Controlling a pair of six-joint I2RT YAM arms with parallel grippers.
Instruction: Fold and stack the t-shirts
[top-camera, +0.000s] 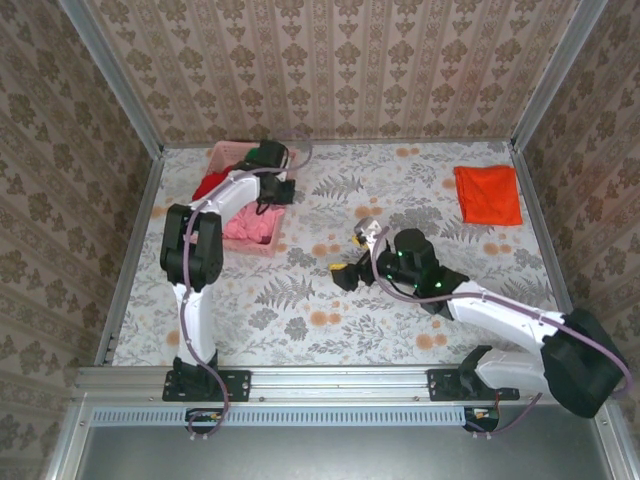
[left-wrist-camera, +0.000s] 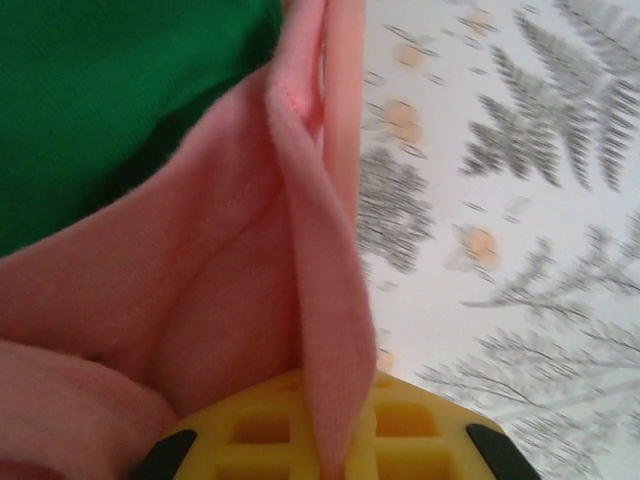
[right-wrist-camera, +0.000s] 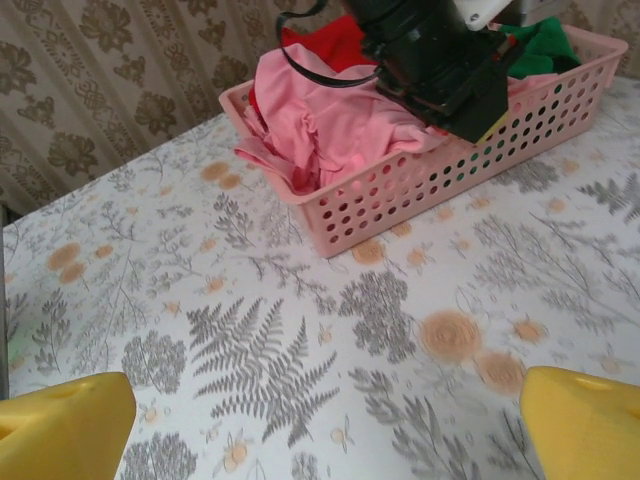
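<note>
Your left arm (top-camera: 195, 250) rises from its base and reaches to the far left, wrist bent downward. The left gripper (top-camera: 272, 192) is clamped tight on a fold of the light pink t-shirt (left-wrist-camera: 200, 300). Your right arm (top-camera: 500, 320) lies low and bent, stretched toward the middle. The right gripper (top-camera: 352, 250) is spread wide, its yellow fingers (right-wrist-camera: 60, 430) well apart.

- Four t-shirts: pink shirt (right-wrist-camera: 330, 130), red shirt (right-wrist-camera: 325, 35) and green shirt (left-wrist-camera: 100, 100) at the left gripper (top-camera: 273, 194); orange shirt (top-camera: 488, 194) well apart from the right gripper (top-camera: 352, 253).
- One basket (right-wrist-camera: 420, 190), under the left gripper.
- Two grippers.
</note>
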